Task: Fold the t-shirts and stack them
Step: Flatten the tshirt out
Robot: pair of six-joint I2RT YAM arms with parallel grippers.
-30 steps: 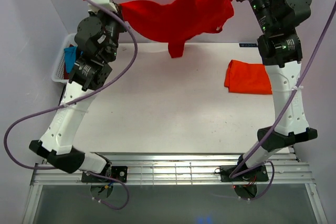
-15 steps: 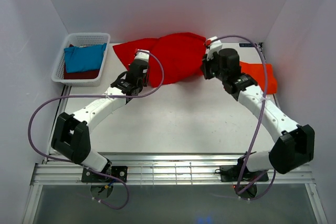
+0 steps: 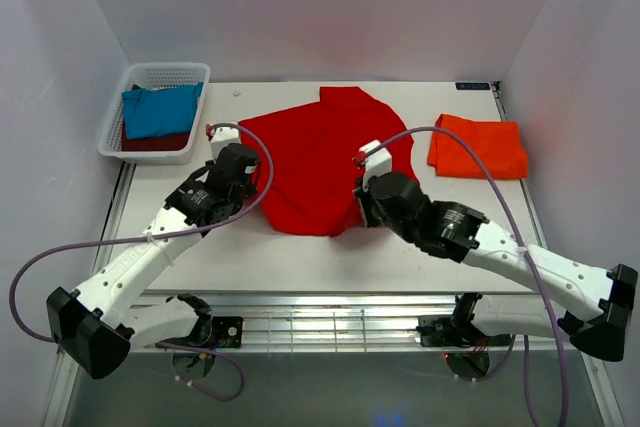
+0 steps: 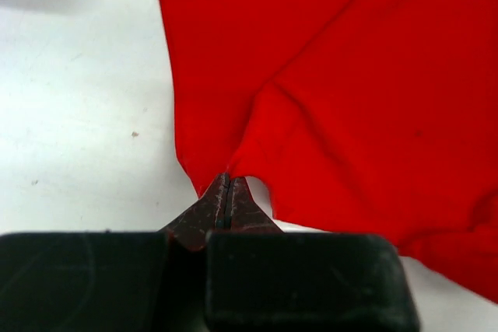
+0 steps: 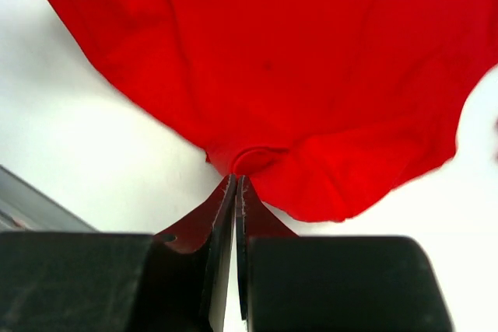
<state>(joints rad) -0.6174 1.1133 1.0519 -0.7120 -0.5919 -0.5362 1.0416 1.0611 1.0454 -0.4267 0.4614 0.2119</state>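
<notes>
Near the middle of the view from above, the two hands are well above the white bench (image 3: 300,257). The left hand (image 4: 226,192) is pinched tight on the left edge of the bright red cloth t-shirt (image 3: 320,162). A small corner of the cloth is caught between its dark tips. The right hand (image 5: 236,192) is pinched tight too. It holds a bunched bit of the same shirt at the shirt's bottom right side.

The red shirt is spread out over the bench in the middle of the frame. It is mostly flat, with some soft creases in it.

Farther back, at the right of the frame, an orange-red cloth t-shirt (image 3: 478,147) lies folded into a neat block. It is apart from the red one and does not touch it.

At the far left of the frame a white plastic mesh basket (image 3: 170,68) sits at the edge of the bench. In it a teal-blue cloth t-shirt (image 3: 160,112) lies on top of a dark maroon cloth t-shirt (image 3: 150,142)
</notes>
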